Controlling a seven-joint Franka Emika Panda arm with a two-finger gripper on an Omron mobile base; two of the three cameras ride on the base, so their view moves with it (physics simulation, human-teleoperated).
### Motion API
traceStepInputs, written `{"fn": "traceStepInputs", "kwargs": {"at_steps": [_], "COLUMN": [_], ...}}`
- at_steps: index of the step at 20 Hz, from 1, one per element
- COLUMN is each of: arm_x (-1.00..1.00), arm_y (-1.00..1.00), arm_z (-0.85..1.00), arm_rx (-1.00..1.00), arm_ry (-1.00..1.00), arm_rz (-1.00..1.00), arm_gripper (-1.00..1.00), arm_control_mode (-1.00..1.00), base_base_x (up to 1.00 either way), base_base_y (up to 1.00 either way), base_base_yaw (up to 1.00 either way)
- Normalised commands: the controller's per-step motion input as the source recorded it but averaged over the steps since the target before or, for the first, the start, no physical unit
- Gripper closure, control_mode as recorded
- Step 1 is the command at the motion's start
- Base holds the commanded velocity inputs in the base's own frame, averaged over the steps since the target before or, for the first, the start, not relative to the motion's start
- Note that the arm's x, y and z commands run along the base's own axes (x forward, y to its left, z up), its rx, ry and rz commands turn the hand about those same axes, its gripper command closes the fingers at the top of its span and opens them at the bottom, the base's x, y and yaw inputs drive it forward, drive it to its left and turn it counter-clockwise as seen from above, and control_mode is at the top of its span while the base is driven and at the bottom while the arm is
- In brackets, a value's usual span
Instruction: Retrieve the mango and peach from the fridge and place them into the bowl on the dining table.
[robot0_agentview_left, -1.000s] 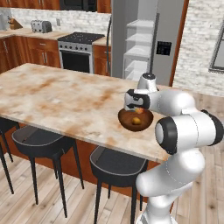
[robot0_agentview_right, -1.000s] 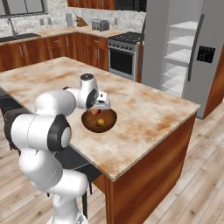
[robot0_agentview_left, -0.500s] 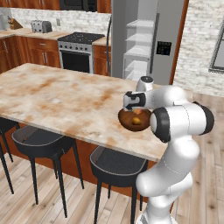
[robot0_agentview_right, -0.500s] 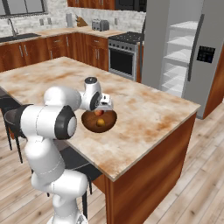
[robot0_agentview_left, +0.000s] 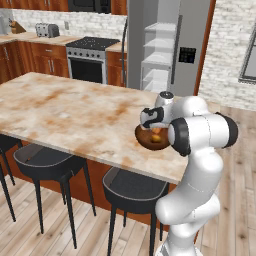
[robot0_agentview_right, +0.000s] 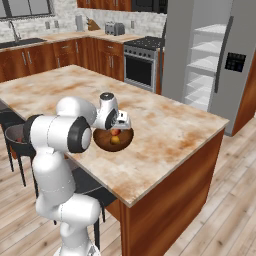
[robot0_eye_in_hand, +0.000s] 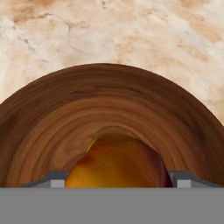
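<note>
In the hand view we look straight down into the bowl (robot0_eye_in_hand: 109, 109), its wood-grain rings curving around an orange-yellow fruit (robot0_eye_in_hand: 116, 168) at the bottom centre, with marble tabletop (robot0_eye_in_hand: 131, 30) across the top of the frame. From the right base view we can see two fruits at the bowl (robot0_agentview_right: 113, 139), a reddish one (robot0_agentview_right: 115, 132) above a yellow one (robot0_agentview_right: 115, 140); we cannot tell which way either points. The gripper (robot0_agentview_right: 121, 121) hangs just above the bowl's rim at mid-frame, jaws apart and holding the reddish fruit. In the left base view the bowl (robot0_agentview_left: 152, 138) sits at centre right on the table (robot0_agentview_left: 75, 110), partly hidden by the arm. The fridge (robot0_agentview_left: 165, 45) stands open at upper centre, the stove (robot0_agentview_left: 92, 57) to its left, and stools (robot0_agentview_left: 45, 162) line the lower left.
</note>
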Motion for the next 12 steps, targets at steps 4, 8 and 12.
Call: {"fn": "traceStepInputs", "kwargs": {"at_steps": [4,8,12], "arm_x": [0.09,0.07,0.0], "arm_y": [0.0,0.0,0.0], "arm_z": [-0.24,-0.23,-0.23], "arm_rx": [0.0,0.0,0.0], "arm_ry": [0.0,0.0,0.0], "arm_rz": [0.0,0.0,0.0], "arm_gripper": [1.0,1.0,1.0], "arm_control_mode": [-1.0,-1.0,-1.0], "base_base_x": [0.0,0.0,0.0], "base_base_y": [0.0,0.0,0.0], "base_base_yaw": [0.0,0.0,0.0]}}
